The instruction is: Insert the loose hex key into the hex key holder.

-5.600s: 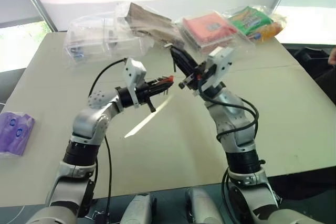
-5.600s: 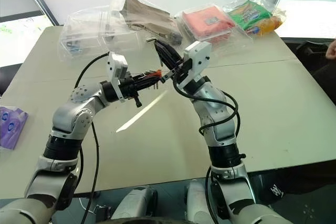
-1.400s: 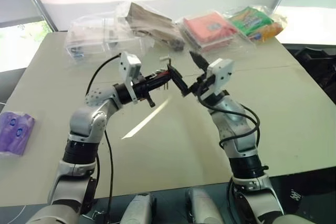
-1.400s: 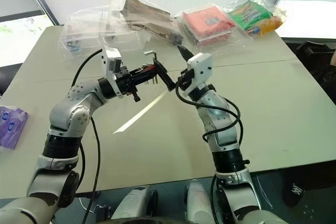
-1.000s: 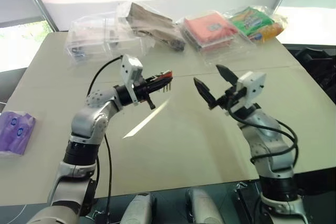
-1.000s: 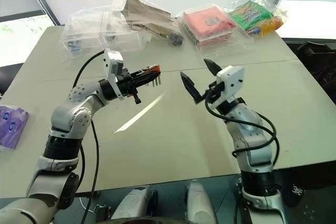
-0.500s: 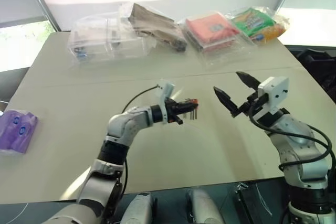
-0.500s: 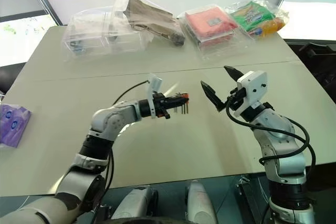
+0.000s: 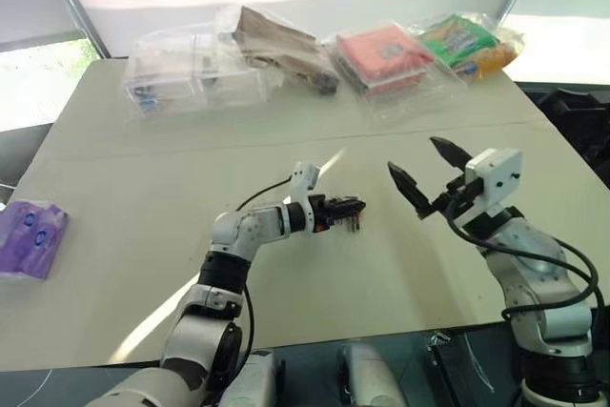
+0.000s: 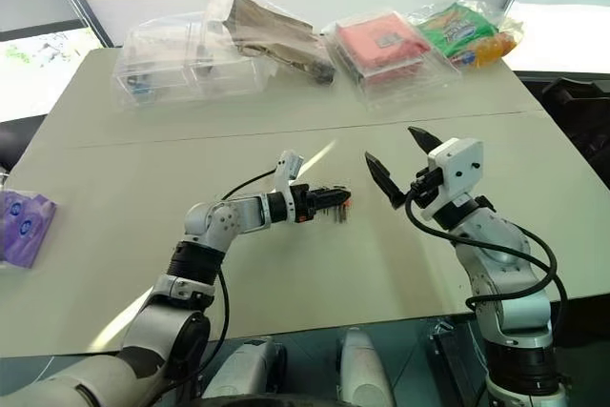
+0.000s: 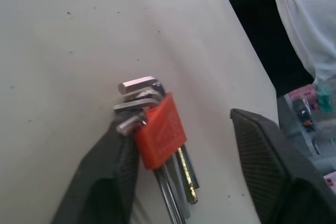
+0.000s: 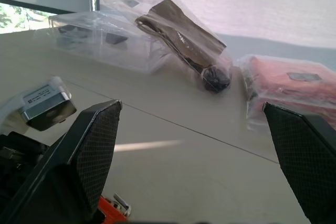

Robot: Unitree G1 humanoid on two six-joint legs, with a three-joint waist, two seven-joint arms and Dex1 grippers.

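Lowered to the table (image 9: 114, 235), left claw (image 11: 178, 156) (now parted) still has hex key holder (image 11: 160, 139) between its fingers; right claw (image 9: 421, 171) gapes wide.

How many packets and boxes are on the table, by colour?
Clear boxes: 1 cluster, exact number unclear
Brown packet: 1
Pink-red packet: 1
Green packet: 1
Purple packet: 1
Total: 5, counting the cluster as 1
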